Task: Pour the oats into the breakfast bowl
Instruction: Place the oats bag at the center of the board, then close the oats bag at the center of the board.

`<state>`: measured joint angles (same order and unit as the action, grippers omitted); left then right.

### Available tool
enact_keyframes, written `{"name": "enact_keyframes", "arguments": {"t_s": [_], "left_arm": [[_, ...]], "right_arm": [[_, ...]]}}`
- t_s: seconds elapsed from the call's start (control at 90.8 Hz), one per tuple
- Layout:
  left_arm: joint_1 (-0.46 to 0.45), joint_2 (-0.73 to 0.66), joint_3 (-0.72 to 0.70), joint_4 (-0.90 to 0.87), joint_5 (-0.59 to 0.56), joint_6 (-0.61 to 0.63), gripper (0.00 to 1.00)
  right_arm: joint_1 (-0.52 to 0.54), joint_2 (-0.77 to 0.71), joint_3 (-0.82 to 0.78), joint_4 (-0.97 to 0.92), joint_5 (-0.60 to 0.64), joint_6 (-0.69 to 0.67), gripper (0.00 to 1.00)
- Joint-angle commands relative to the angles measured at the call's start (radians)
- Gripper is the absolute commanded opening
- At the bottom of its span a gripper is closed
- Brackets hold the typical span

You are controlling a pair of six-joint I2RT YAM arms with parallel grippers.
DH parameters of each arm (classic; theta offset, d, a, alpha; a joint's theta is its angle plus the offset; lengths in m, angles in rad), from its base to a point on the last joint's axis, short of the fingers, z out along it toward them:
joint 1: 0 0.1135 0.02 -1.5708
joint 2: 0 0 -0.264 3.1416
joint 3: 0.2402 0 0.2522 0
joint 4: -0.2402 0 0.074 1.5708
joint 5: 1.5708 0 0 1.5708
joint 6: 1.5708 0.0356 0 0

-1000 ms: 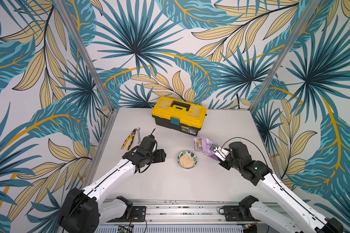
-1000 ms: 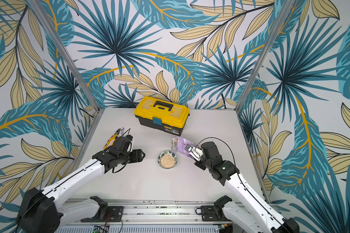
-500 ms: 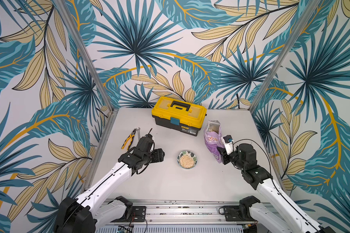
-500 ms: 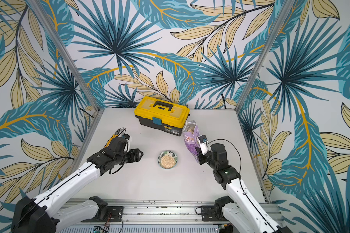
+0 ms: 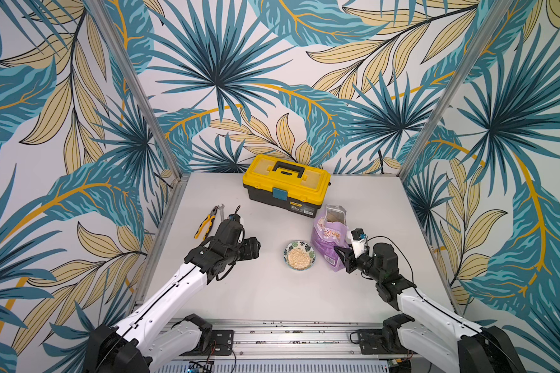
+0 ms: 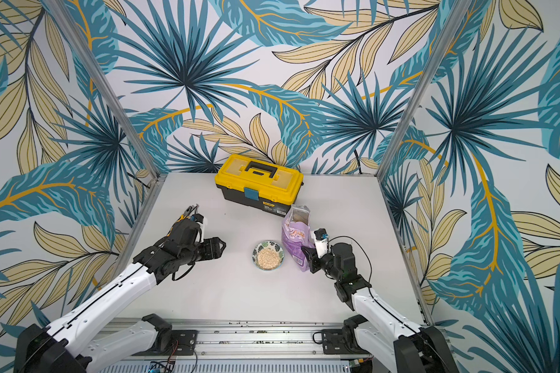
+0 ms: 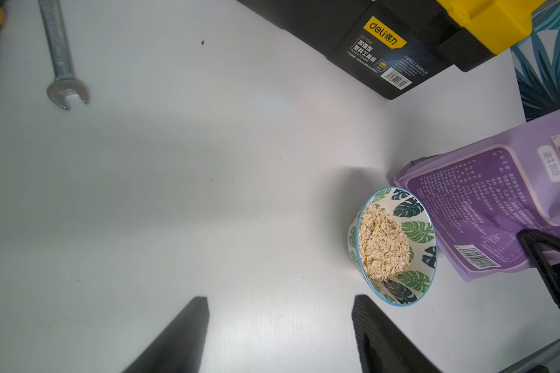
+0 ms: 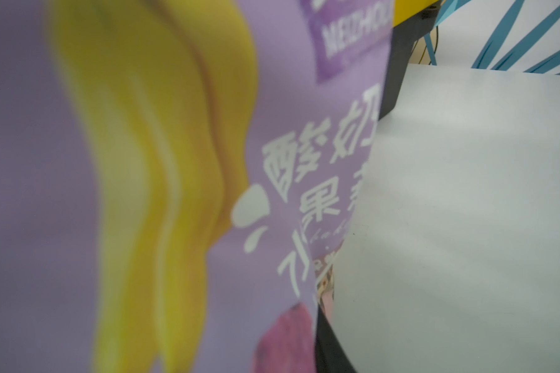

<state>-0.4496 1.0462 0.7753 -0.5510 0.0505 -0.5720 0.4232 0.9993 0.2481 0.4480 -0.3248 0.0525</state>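
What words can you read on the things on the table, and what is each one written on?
"deli 得力": yellow label on the toolbox front.
"加强型 塑料工具箱": white print just under that label.
"MEIZHO", cut off at the fold: dark purple patch on the pouch.
"酸奶" and "果": big white letters on the pouch, more hidden by the fold.
Too small to read: the pouch's back print and the numbers under both barcodes.

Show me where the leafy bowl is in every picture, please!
In a top view: the bowl sits mid-table, right beside the purple pouch.
In a top view: same place, bowl beside the purple pouch.
Left wrist view: the bowl stands close up, by the foot of the purple pouch.
Right wrist view: no bowl; the purple pouch fills most of it.
Shared landmark: the purple pouch, seen in all four.
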Motion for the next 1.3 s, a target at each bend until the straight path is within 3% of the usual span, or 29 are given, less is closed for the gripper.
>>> {"name": "enact_keyframes", "arguments": {"t_s": [0.0,0.319,0.44,0.617,0.749,0.859,1.013,1.112,1.288], "left_arm": [[0.006,-0.023,0.025,-0.010,-0.022,0.013,0.75],[0.006,-0.030,0.026,-0.009,-0.027,0.023,0.75],[0.007,-0.029,0.027,0.012,-0.015,0.047,0.75],[0.006,-0.017,0.037,0.074,0.003,0.103,0.77],[0.006,0.019,0.054,0.122,0.031,0.154,0.78],[0.006,0.052,0.070,0.174,0.067,0.215,0.80],[0.006,0.096,0.116,0.253,0.125,0.328,0.83],[0.006,0.129,0.156,0.298,0.171,0.406,0.84],[0.006,0.182,0.222,0.323,0.242,0.529,0.86]], "right_arm": [[0.014,0.022,-0.004,0.335,-0.114,0.021,0.00],[0.065,0.138,-0.021,0.473,-0.181,0.019,0.00],[0.083,0.202,-0.017,0.507,-0.224,0.001,0.05],[0.091,0.270,0.001,0.500,-0.229,-0.056,0.21],[0.091,0.267,0.019,0.471,-0.219,-0.075,0.43],[0.090,0.243,0.052,0.378,-0.202,-0.091,0.60],[0.090,0.157,0.148,0.168,-0.194,-0.117,0.73],[0.091,0.090,0.190,0.048,-0.177,-0.144,0.78],[0.090,0.038,0.284,-0.195,-0.160,-0.202,0.78]]}}
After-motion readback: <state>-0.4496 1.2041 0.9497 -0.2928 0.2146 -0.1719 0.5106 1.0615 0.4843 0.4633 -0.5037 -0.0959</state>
